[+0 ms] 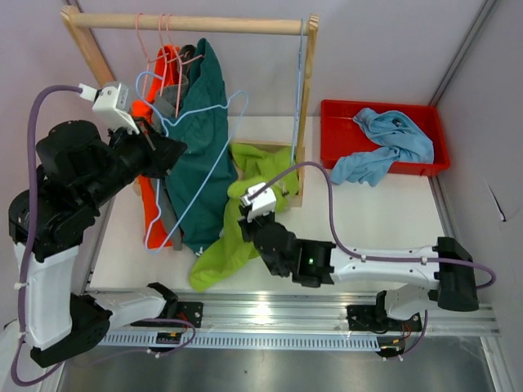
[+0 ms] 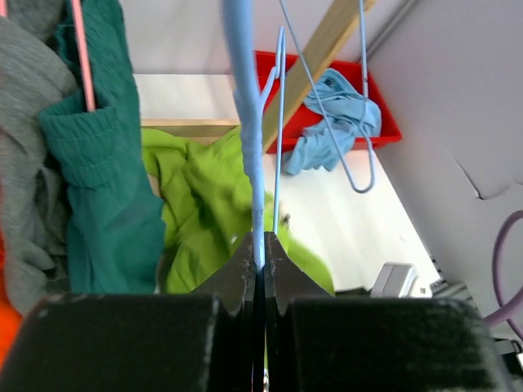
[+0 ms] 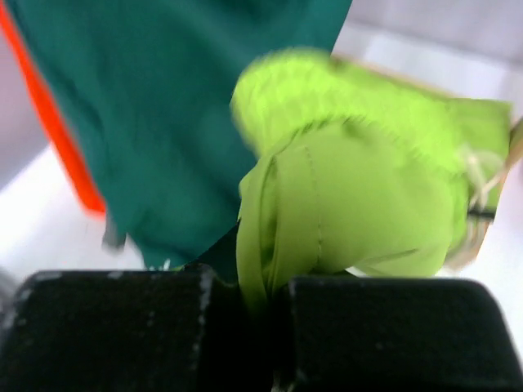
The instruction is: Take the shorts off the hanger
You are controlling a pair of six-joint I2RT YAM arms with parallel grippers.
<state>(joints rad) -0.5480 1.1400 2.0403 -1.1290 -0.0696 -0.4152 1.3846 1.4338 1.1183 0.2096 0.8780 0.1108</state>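
Five pairs of shorts (image 1: 200,163); three hang.
My left gripper (image 2: 261,245) pinches one blue hanger (image 2: 245,122); my right gripper (image 3: 245,286) clenches lime green shorts (image 3: 351,196).

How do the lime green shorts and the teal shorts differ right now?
The teal shorts hang from the wooden rail; the lime green shorts are off it, bunched low over the table. The right gripper is shut on the lime green shorts; the teal shorts are ungripped, since the left gripper pinches only a blue hanger. The teal shorts hang long, the lime green ones crumpled. Both are soft fabric with gathered waists.
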